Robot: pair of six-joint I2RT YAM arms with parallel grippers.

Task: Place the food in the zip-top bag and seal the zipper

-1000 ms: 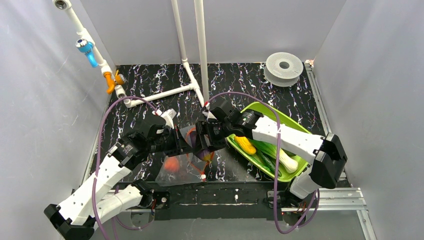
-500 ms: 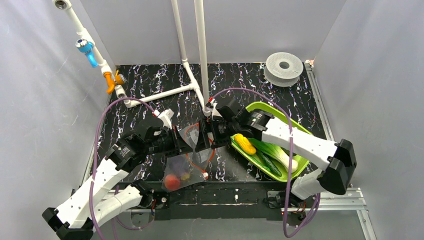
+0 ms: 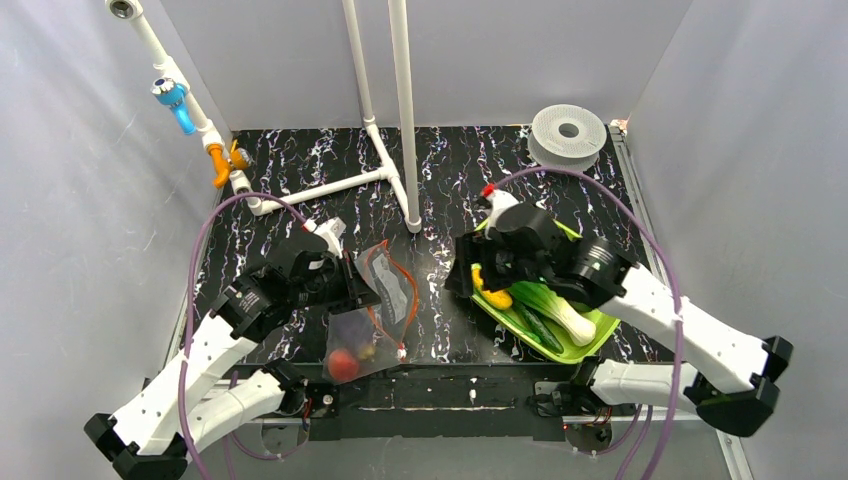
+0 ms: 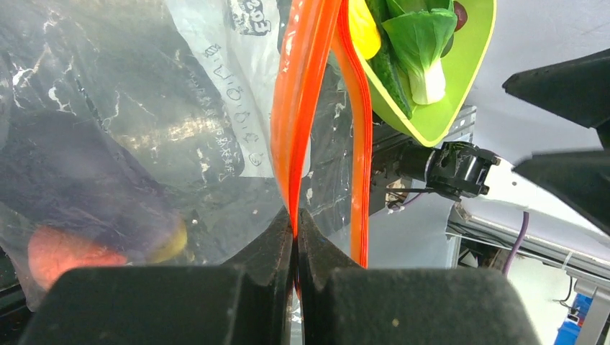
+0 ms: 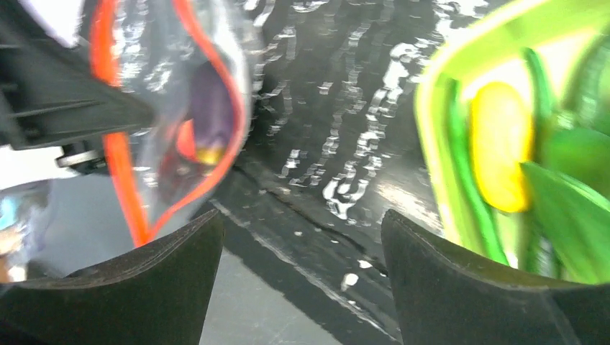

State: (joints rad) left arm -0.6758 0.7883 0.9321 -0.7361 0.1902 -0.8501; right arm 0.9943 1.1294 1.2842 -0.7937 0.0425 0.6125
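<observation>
The left gripper (image 4: 296, 223) pinches the red-orange zipper strip (image 4: 306, 108) of the clear plastic bag (image 3: 365, 320). Inside the bag are a red tomato (image 3: 343, 363) and a purple eggplant (image 4: 86, 183). The right gripper (image 5: 302, 280) hangs wide open and empty by the lime-green oval tray (image 3: 575, 355), which has a yellow piece (image 3: 493, 292) and long green vegetables (image 3: 537, 326) in it.

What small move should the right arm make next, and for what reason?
Probably lower the open right gripper onto the yellow piece in the green tray and close on it. The left gripper is shut on the zipper, holding the zip-top bag open with a tomato inside, while green vegetables also lie in the tray.
</observation>
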